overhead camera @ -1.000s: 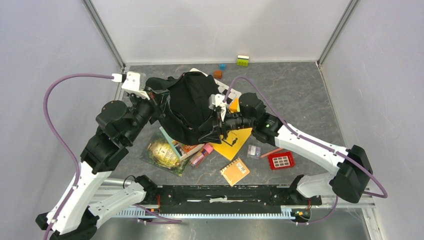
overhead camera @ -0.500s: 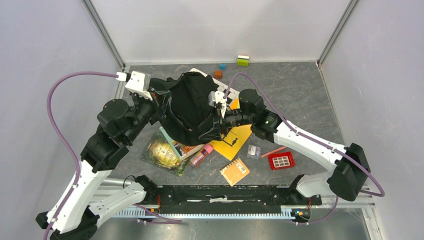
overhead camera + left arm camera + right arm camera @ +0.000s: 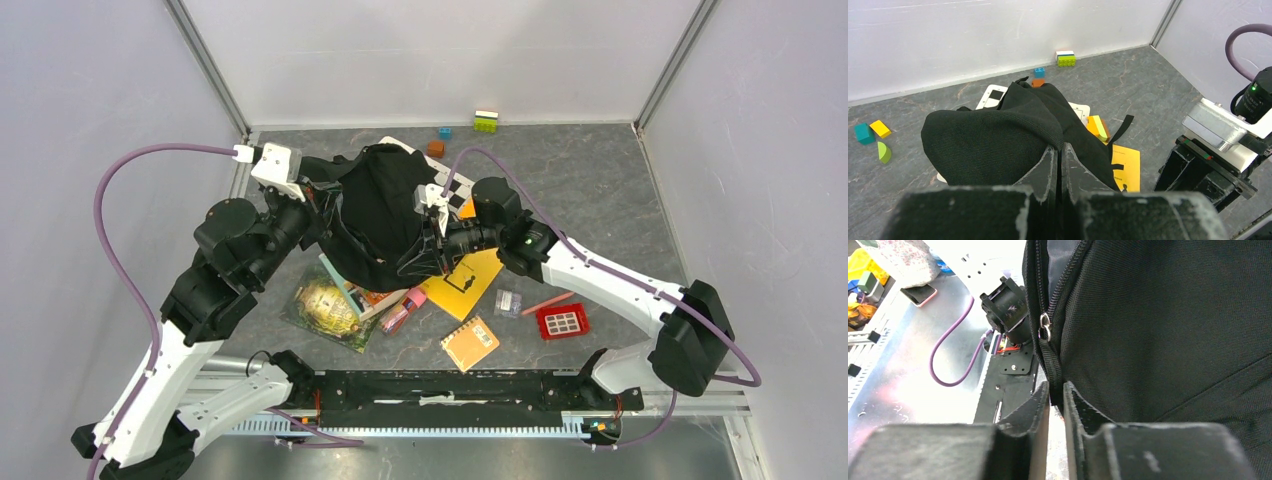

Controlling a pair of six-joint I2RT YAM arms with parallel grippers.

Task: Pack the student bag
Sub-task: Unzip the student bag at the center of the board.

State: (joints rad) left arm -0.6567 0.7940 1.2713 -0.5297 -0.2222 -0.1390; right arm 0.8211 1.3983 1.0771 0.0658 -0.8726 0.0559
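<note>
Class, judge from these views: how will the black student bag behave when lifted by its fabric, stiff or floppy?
Probably floppy: the student bag drapes in folds where the left gripper pinches its fabric. It will likely sag unevenly, since the right gripper grips only a thin strap. The woven cloth looks unlikely to slip.

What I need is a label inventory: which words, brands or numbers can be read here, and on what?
None can be read in any view.
Yellow booklet: black print, too small.
Orange notebook: white label, too small.
Green picture book: cover print blurred.
</note>
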